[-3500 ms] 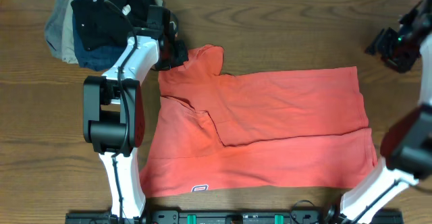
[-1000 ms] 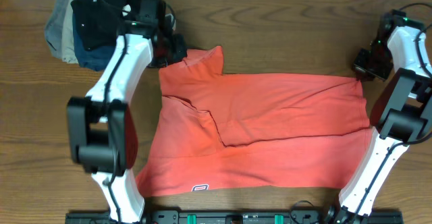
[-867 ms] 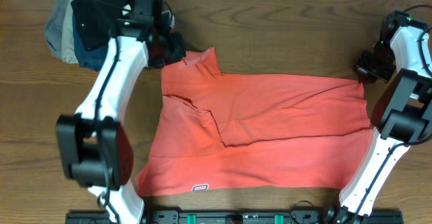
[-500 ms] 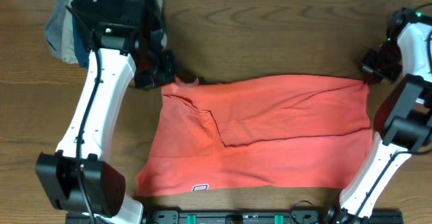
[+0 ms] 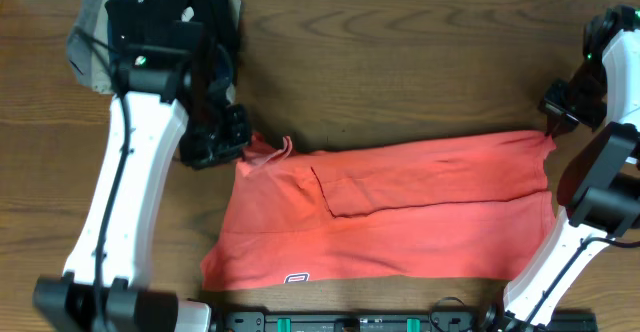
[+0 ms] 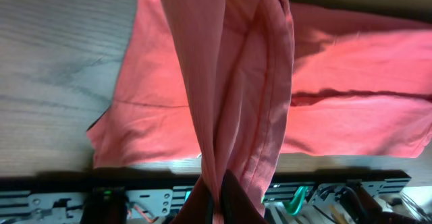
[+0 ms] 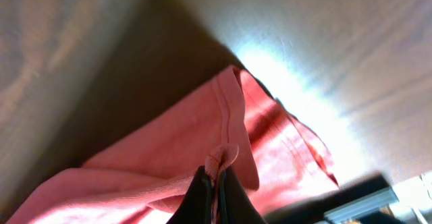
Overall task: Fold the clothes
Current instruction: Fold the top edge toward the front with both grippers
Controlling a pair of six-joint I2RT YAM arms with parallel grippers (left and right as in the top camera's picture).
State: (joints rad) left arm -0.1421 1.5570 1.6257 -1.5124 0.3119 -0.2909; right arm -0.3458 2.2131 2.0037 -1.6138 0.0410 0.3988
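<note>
Coral-red cotton covers much of the table's [image 5: 400,62] near half. The T-shirt [image 5: 400,222] lies spread from the table's left part almost to its right edge, just beyond the black rail [image 5: 350,322] that runs along the table's near edge. A small white label [image 5: 296,279] shows on the cloth close to that near edge, left of the table's middle. The shirt lies in layers, with a long crease running across it and the edge of a flap visible further in. Toward the table's middle, the shirt's 2 far corners are pinched. The left gripper [image 5: 243,142] is clenched on the far-left corner, and its wrist view shows a twisted band of red fabric drawn into the closed fingertips. Near the table's right edge, the right gripper [image 5: 553,122] is clamped tight on the far-right corner, a small nub of hem squeezed between its fingers. At the table's far-left corner sits a pile of garments [image 5: 150,12], black, navy and tan, apart from the shirt.
</note>
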